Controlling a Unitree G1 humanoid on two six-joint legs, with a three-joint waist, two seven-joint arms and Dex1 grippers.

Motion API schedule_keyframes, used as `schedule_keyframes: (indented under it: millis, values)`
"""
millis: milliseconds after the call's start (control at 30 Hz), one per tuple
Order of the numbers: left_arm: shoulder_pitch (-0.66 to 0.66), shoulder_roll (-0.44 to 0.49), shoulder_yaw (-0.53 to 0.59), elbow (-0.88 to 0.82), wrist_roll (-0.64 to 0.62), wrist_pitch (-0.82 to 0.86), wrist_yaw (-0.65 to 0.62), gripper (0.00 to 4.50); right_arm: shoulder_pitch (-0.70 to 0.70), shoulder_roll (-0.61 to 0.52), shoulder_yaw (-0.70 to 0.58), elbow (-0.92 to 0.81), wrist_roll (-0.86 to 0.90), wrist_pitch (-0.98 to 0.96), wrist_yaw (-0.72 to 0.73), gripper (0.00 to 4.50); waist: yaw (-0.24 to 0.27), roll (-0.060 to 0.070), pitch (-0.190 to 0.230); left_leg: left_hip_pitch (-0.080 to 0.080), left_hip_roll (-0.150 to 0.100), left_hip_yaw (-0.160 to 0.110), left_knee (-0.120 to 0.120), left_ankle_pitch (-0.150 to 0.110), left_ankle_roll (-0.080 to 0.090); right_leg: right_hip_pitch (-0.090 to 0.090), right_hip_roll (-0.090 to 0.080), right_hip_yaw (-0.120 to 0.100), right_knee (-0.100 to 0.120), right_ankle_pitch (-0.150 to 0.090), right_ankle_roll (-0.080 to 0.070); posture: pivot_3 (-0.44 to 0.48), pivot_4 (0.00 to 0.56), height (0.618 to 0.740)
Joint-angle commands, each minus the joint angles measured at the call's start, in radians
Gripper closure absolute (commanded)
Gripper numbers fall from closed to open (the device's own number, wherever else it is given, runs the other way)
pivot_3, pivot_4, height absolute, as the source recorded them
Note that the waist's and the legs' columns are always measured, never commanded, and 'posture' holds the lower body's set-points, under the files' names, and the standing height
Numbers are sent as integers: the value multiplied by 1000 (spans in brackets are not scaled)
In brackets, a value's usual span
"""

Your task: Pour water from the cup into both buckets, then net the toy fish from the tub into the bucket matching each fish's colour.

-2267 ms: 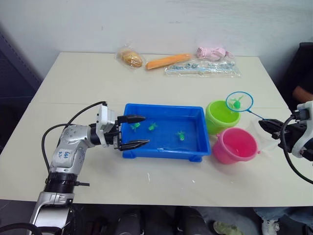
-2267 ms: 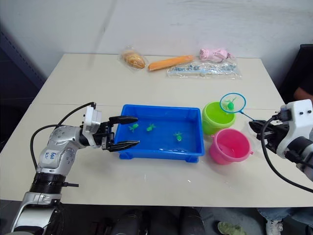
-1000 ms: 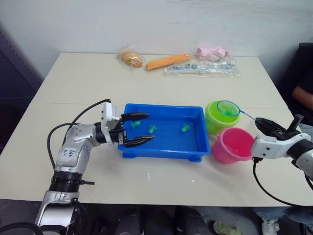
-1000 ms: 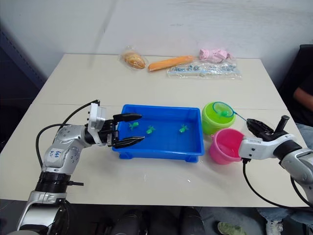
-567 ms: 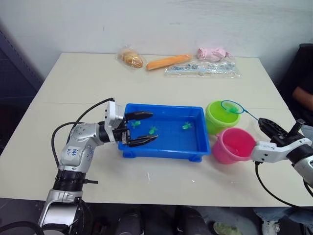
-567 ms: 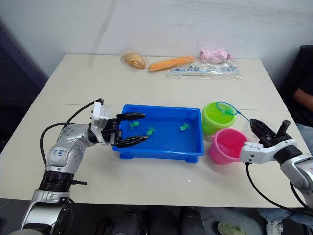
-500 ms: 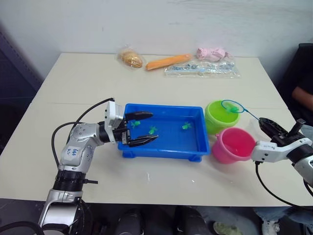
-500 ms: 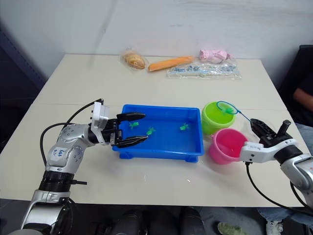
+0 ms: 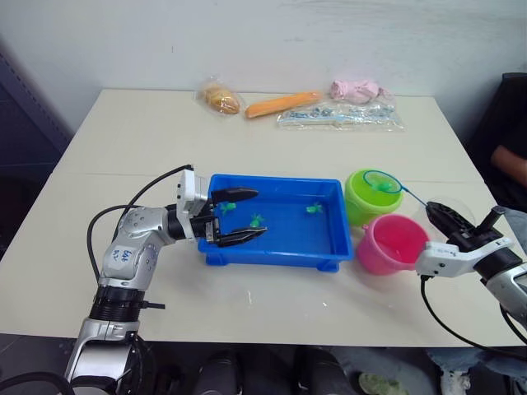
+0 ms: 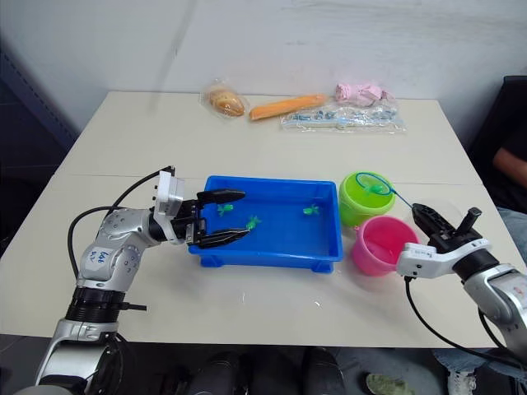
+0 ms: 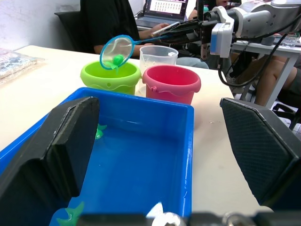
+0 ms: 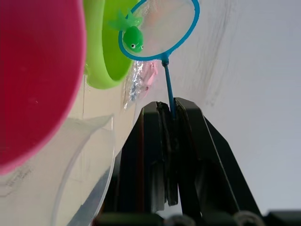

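The blue tub (image 9: 333, 247) holds water and three green toy fish (image 9: 258, 220). My left gripper (image 9: 259, 214) is open, its fingers reaching over the tub's left wall. To the tub's right stand the lime green bucket (image 9: 359, 206) and, nearer, the pink bucket (image 9: 394, 247). The clear cup (image 11: 158, 54) stands just right of the pink bucket. My right gripper (image 12: 167, 107) is shut on the thin handle of a blue-hooped net (image 9: 381, 182). A green fish (image 12: 133, 37) lies in the net, and the hoop hangs over the green bucket's far rim.
Along the table's far edge lie a bagged bread roll (image 9: 221, 99), an orange carrot-shaped item (image 9: 282, 103), a pink bundle (image 9: 356, 89) and a clear plastic bag (image 9: 342, 115). A person sits off the table's right side (image 9: 510, 156).
The net with its green fish has come down and left to the green bucket's rim, and my right wrist has turned. My left gripper has shifted slightly right along the tub. One fish drifted farther back.
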Motion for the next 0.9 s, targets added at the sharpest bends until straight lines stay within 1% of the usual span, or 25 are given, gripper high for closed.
schedule_keyframes:
  millis: [33, 200, 333, 433, 567, 700, 800, 867, 900]
  values:
    - [-6, -2, 13, -28, -13, -13, 10, 68, 18, 11, -38, -34, 20, 7, 6, 4500, 1, 0, 0, 0, 0, 0, 0, 0, 0, 0, 0, 0, 0, 0, 0, 0, 150, 740]
    - [1, -1, 14, -29, -14, -16, 12, 68, -5, 24, -70, -26, 19, 45, -1, 4500, 0, 0, 0, 0, 0, 0, 0, 0, 0, 0, 0, 0, 0, 0, 0, 0, 150, 740]
    - [12, -7, 7, -42, -17, -11, 16, 68, 16, 33, -36, -60, 6, 3, 3, 4500, -2, 0, 0, 1, 0, 0, 1, 0, 0, 0, 1, 0, 1, 0, 0, 0, 150, 740]
    - [15, -8, 10, -43, -19, -10, 20, 68, -22, 28, -61, -24, -14, 38, -22, 4500, -3, 0, 0, 1, 0, 0, 1, 0, 0, 0, 1, 0, 2, 0, -1, 0, 150, 740]
    - [18, -10, 8, -46, -19, -8, 22, 68, -6, 33, -6, -21, -34, 3, -20, 4500, -7, 0, 0, 1, 1, -1, 3, 0, 0, 1, 0, 0, 3, 0, -1, 0, 150, 740]
    - [21, -15, 10, -47, -19, -14, 25, 68, -46, 38, -16, -5, -36, 21, -43, 4500, -12, 0, 0, 1, 1, -1, 3, 0, 0, 1, 0, 0, 4, -1, -1, 0, 150, 740]
    - [25, -18, 9, -42, -14, -22, 25, 68, -38, 53, -17, -27, 21, 2, -21, 4500, -19, 0, 0, 1, 1, -1, 4, 0, 0, 1, 0, 1, 5, -1, -1, 0, 150, 740]
    - [26, -13, 18, -41, -17, -22, 26, 68, -47, 74, -54, -49, 127, 18, 19, 4500, -19, 0, 0, 1, 1, -1, 3, 0, -1, 1, 0, 0, 5, -1, -1, 0, 150, 740]
    - [32, -4, 24, -43, -18, -21, 22, 68, -56, 88, -70, -70, 227, 30, 65, 4500, -18, 0, 0, 1, 1, -1, 3, 0, -1, 1, 0, 0, 5, -1, -2, 0, 150, 740]
